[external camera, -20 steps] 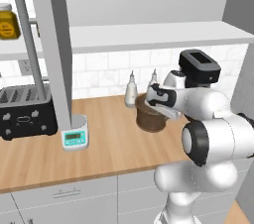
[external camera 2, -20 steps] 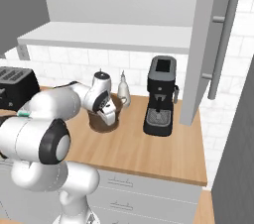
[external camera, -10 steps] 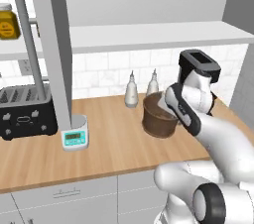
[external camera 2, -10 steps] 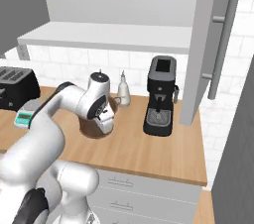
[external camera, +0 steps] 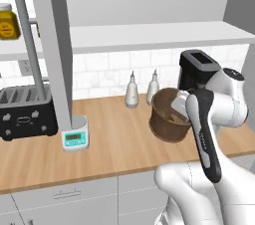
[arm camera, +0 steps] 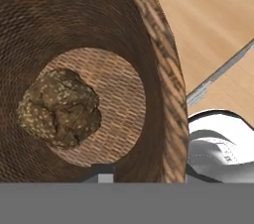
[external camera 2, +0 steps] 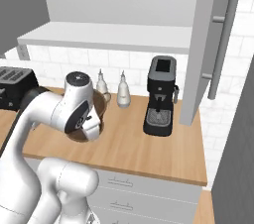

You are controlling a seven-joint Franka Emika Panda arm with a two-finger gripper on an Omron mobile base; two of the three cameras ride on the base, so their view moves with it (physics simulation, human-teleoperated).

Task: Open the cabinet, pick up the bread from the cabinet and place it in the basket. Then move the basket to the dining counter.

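Moved: the basket (external camera: pixel 169 115) has come up off the worktop (external camera: pixel 114 144), tilted, carried by the arm.
Bread: the bread (arm camera: pixel 59 106) lies on the basket floor, at about nine o'clock in the hand view.
Claw: the gripper (external camera: pixel 185 110) is narrowed, pinching the basket's rim.
Right: coffee machine (external camera 2: pixel 161 95) stands apart at three o'clock.

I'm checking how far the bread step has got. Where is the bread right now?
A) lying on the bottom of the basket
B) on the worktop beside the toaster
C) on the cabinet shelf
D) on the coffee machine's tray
A: the hand view looks down into the woven basket, and the bread lies on its round bottom, left of centre in that view.
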